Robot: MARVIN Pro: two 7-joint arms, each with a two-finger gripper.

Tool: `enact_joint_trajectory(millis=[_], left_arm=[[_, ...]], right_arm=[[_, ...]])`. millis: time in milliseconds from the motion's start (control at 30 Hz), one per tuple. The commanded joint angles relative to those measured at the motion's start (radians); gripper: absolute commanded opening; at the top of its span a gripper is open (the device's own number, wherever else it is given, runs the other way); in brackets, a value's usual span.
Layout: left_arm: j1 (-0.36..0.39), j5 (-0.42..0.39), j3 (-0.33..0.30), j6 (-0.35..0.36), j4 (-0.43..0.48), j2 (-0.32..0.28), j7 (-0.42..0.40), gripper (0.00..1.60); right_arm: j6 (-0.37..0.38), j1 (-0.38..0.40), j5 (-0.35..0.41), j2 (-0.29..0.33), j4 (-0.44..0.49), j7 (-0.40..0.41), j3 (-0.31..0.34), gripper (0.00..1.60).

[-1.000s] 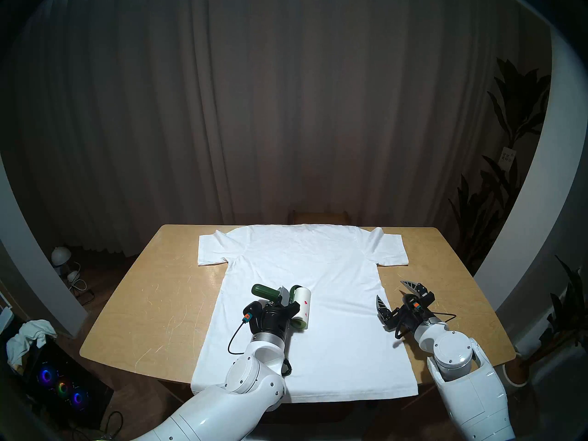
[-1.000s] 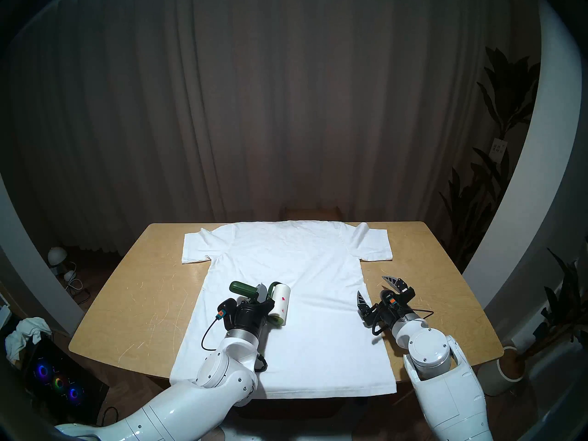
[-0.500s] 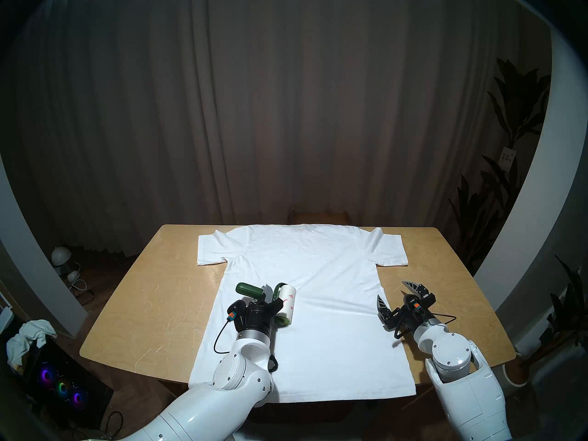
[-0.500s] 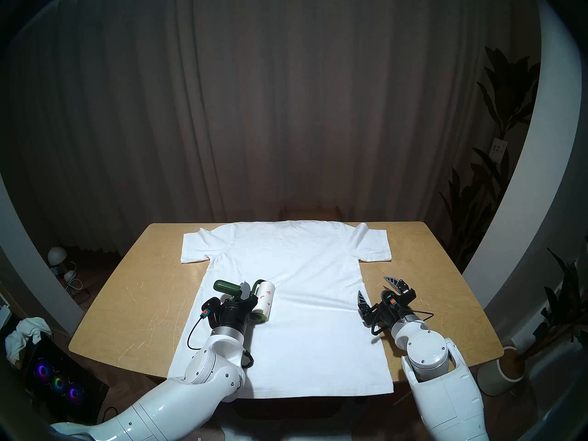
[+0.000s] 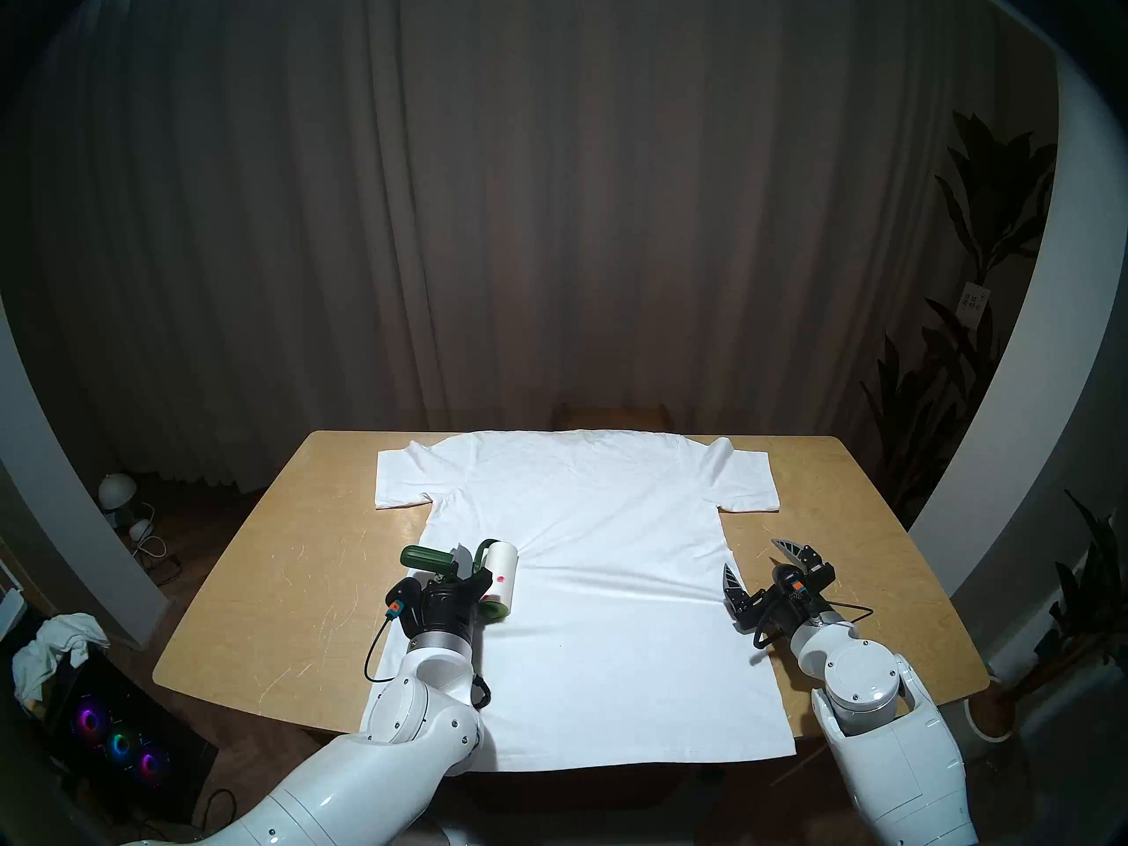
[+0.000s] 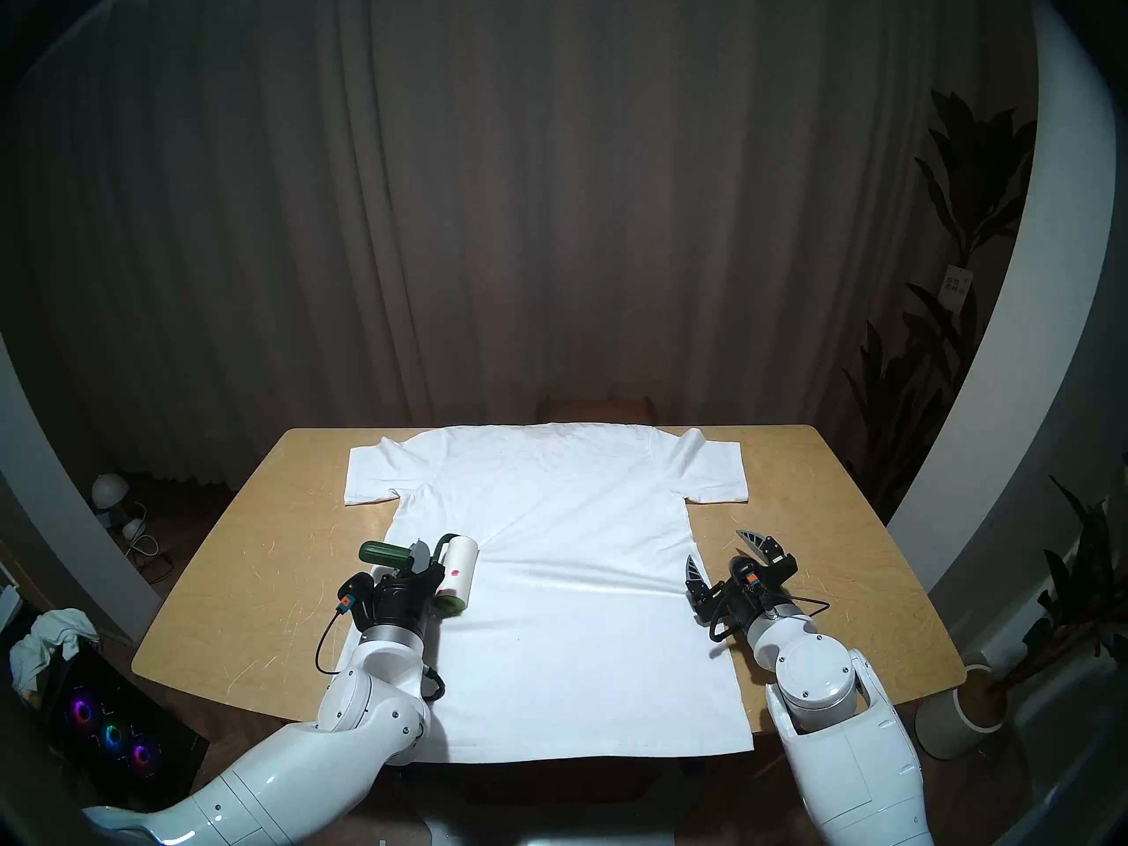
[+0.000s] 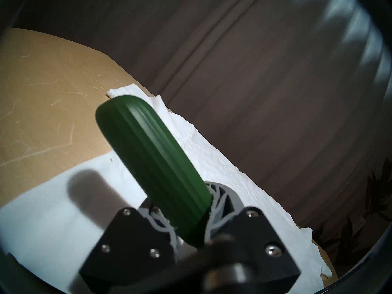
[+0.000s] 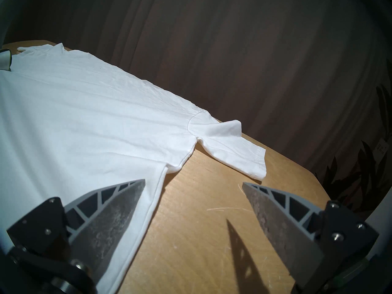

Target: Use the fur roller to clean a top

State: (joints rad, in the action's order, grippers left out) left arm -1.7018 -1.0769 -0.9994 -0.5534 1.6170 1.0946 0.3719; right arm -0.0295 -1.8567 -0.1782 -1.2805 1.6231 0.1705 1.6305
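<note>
Against the frame from a second back, your left arm is carrying the fur roller (image 5: pixel 488 579) leftward across the T-shirt (image 5: pixel 610 582): the white cylinder was sitting nearer the shirt's middle then, and is now lying close to the shirt's left side seam, its handle reaching out over the bare wooden table (image 5: pixel 274 582). The shirt itself is shifting a little to the left with it, and a crease is running from the roller toward the right hem. A pink speck is showing on the sticky paper.

Your left gripper (image 5: pixel 465 573) is staying clamped on the dark green handle where it meets the frame; in the left wrist view the handle (image 7: pixel 152 166) is sticking up from between the closed fingers. The forearm is reaching forward nearly level, wrist low over the cloth, and the cylinder is resting on the fabric.

Your right arm is not moving between frames. Your right gripper (image 5: pixel 760 561) is hovering over the shirt's right edge, its fingers (image 8: pixel 118 208) spread wide and gripping nothing, one over cloth and one over table
</note>
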Motion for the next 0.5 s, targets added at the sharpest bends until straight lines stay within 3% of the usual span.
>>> enact_joint_trajectory(millis=[0, 467], left_arm=[[-0.055, -0.014, -0.029, 0.006, -0.025, -0.057, 0.024, 0.0], [-0.077, -0.027, -0.101, -0.003, -0.021, -0.12, 0.022, 0.0]], right_arm=[[0.026, -0.023, -0.016, 0.001, -0.036, 0.0, -0.012, 1.6], [0.041, -0.003, -0.018, 0.002, -0.041, -0.004, -0.029, 1.6]])
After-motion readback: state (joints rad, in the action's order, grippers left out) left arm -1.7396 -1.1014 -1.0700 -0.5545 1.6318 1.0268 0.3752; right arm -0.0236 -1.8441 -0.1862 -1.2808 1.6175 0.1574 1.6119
